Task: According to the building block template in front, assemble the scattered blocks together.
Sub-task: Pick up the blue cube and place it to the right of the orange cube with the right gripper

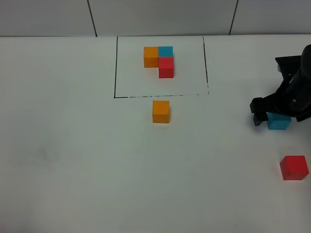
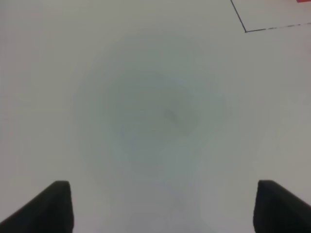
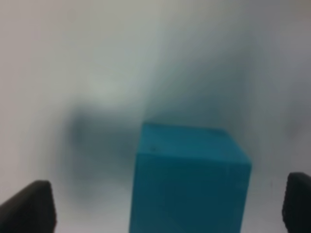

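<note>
Bright, even light casts only faint, short shadows; the right wrist view renders the teal-blue block [image 3: 189,179] blurred.

First block [image 1: 161,111] just before template [image 1: 163,60]; far right, second block [image 1: 279,121] between fingers [image 3: 29,206], third block [image 1: 294,168] nearer.

One orange block [image 1: 161,111], one teal-blue block [image 1: 279,122], one red block [image 1: 294,167], and one three-cube template [image 1: 160,59].

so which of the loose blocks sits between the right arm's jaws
The blue block at the far right. The loose orange block lies below the drawn frame; the loose red block lies alone.
</note>
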`<state>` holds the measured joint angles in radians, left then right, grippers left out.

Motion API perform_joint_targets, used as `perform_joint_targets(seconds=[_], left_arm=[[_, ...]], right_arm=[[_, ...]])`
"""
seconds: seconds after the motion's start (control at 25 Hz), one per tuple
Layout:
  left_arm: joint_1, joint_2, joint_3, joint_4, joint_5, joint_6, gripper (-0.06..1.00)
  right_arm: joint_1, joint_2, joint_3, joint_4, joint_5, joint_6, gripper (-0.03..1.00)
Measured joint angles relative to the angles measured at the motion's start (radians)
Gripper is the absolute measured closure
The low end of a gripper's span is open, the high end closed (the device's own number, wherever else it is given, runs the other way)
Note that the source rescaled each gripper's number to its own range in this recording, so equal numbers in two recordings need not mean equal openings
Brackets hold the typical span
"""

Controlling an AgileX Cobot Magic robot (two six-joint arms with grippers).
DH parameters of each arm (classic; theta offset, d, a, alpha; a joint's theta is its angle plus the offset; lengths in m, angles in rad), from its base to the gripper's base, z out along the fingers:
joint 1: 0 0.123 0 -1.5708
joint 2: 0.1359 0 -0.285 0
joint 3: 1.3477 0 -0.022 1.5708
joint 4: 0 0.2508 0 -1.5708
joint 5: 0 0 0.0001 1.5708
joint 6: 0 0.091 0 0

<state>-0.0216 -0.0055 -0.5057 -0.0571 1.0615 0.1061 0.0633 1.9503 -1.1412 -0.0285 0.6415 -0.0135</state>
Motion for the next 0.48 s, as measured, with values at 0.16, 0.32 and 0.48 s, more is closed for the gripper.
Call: perform_joint_targets(seconds=[0.16, 0.32, 0.48], left_arm=[[0.000, 0.000, 0.000, 0.000, 0.000, 0.000, 0.23], [0.000, 0.000, 0.000, 0.000, 0.000, 0.000, 0.23], [0.000, 0.000, 0.000, 0.000, 0.000, 0.000, 0.23]], right_arm=[[0.000, 0.009, 0.000, -0.002, -0.002, 0.004, 0.23], [0.000, 0.011, 0.000, -0.029, -0.007, 0.019, 0.35], [0.000, 0.011, 0.000, -0.072, -0.009, 0.049, 0.39]])
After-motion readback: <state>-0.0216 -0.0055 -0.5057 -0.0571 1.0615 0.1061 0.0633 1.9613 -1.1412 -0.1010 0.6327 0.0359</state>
